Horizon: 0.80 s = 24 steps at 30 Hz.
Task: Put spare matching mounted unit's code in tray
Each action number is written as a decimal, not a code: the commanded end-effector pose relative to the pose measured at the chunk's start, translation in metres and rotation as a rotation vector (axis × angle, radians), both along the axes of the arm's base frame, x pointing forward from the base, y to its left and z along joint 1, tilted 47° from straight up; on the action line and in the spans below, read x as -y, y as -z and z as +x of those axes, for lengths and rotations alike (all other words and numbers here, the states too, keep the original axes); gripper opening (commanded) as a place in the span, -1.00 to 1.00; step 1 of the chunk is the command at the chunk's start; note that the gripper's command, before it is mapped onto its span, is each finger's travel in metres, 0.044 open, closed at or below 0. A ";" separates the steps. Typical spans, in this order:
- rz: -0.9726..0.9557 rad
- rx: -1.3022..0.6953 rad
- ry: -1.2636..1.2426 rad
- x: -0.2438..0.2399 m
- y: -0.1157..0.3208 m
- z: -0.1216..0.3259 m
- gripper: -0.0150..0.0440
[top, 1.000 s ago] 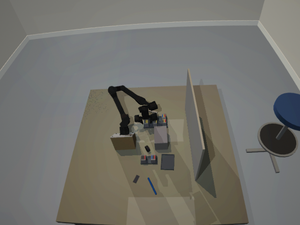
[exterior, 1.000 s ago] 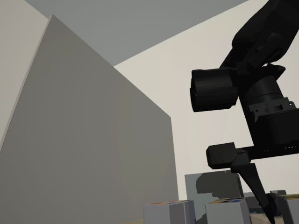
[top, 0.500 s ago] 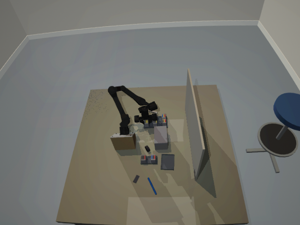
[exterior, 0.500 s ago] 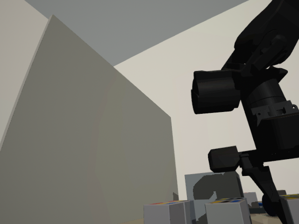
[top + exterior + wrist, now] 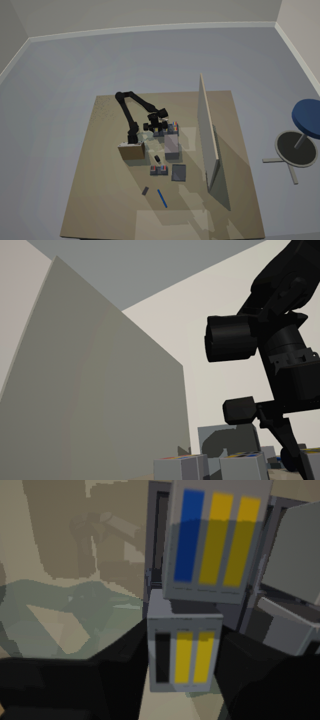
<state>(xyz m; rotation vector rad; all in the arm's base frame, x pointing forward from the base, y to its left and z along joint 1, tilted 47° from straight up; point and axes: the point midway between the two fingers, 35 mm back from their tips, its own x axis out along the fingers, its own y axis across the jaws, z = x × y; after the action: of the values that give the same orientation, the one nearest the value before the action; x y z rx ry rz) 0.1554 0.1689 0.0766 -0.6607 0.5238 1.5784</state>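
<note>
My gripper (image 5: 155,130) (image 5: 175,623) is shut on the spare with one black and two yellow bars (image 5: 184,657) (image 5: 156,129), at a corner of the spares rack (image 5: 158,135) (image 5: 150,540). Whether the spare is clear of its slot is hard to tell. A spare with one blue and two yellow bars (image 5: 215,545) stands right beside it in the wrist view. Other spares (image 5: 174,128) (image 5: 239,468) stand in the rack. The grey tray (image 5: 178,172) is empty. I cannot tell which thing is the mounted unit; no code on a back shows.
A grey box (image 5: 171,144) (image 5: 227,438) stands between rack and tray. A small holder (image 5: 158,174) with two striped units is left of the tray. A black object (image 5: 157,158), a dark flat piece (image 5: 145,190) and a blue stick (image 5: 162,198) lie about. A tall panel (image 5: 206,129) (image 5: 103,382) stands at the right.
</note>
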 end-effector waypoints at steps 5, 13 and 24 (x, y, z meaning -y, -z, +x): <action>-0.007 0.002 0.000 0.008 -0.005 0.003 -0.49; -0.019 0.002 0.001 0.032 -0.025 0.007 -0.49; -0.008 -0.001 0.003 0.058 -0.053 0.004 -0.49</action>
<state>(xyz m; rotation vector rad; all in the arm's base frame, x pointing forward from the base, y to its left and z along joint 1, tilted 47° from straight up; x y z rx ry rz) 0.1600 0.1159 0.1212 -0.6694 0.5443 1.5746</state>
